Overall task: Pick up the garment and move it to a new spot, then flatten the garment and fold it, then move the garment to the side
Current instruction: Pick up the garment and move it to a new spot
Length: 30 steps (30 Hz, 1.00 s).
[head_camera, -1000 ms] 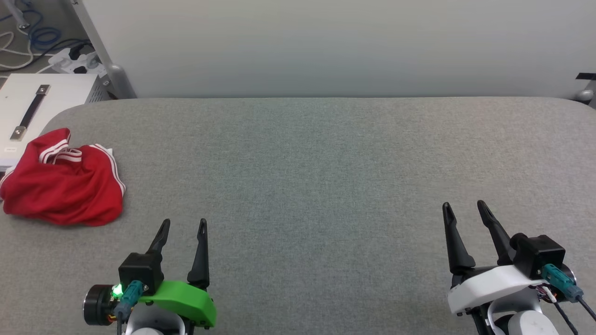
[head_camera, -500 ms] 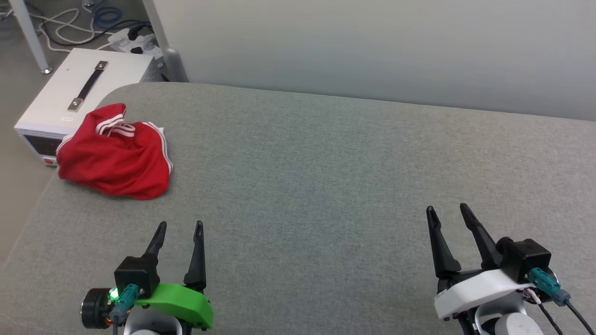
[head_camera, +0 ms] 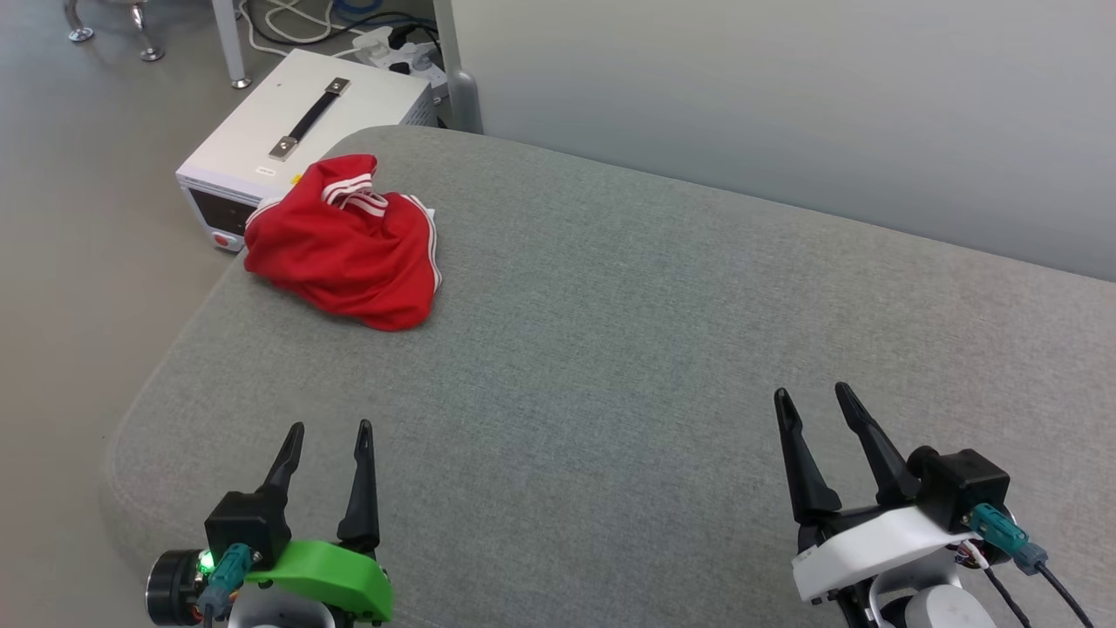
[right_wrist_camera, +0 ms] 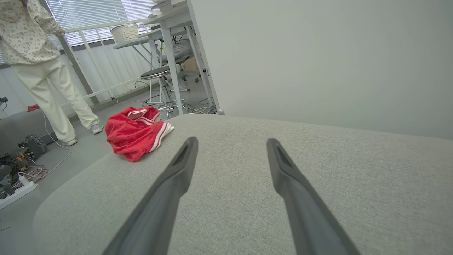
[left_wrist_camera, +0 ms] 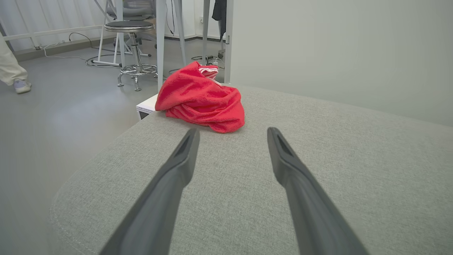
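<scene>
Grey fabric tabletop [head_camera: 628,366]: crumpled red jersey [head_camera: 340,253] with white-striped trim bunched at its far left corner; my left tool [head_camera: 330,426] and right tool [head_camera: 810,391] hang spread apart, empty, near the front edge.

Pale grey wall [head_camera: 785,105], grey floor [head_camera: 87,262], black-seated stool [left_wrist_camera: 129,25], slatted window blinds [right_wrist_camera: 92,14], white handled box [head_camera: 253,148].

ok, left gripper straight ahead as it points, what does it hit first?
Probably the red shirt, bunched on the grey table ahead of the left gripper, a touch left of centre. Height is unclear, so it could skim over.
</scene>
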Motion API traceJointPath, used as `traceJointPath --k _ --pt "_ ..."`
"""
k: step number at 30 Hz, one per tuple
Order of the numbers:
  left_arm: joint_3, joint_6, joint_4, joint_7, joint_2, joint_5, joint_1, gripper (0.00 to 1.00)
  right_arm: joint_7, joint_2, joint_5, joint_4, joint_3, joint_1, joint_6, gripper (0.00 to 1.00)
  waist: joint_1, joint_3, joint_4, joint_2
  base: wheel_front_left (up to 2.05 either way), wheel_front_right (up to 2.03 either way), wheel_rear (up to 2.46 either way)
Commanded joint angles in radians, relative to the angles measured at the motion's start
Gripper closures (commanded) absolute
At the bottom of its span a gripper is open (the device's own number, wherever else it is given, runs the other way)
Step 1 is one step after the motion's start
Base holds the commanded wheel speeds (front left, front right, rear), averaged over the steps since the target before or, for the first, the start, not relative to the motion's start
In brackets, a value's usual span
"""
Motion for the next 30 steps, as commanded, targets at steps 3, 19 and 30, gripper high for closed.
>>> traceJointPath --k 3,19,30 --pt "0.003 -0.008 -0.002 -0.014 -0.004 -0.01 0.013 0.0 -0.015 -0.001 0.014 0.011 0.011 -0.014 -0.001 0.0 0.0 -0.004 0.044 0.0 0.0 0.0 0.0" --pt "0.007 -0.013 -0.007 -0.026 -0.005 -0.023 0.021 0.0 -0.027 -0.001 -0.047 0.019 0.015 -0.022 -0.001 0.0 0.0 0.004 0.028 0.0 0.0 0.0 0.0" --pt "0.027 -0.024 0.038 -0.026 0.039 -0.079 -0.093 0.0 -0.027 -0.001 -0.111 -0.019 0.029 -0.071 -0.001 0.0 0.0 0.122 -0.017 0.0 0.0 0.0 0.0"
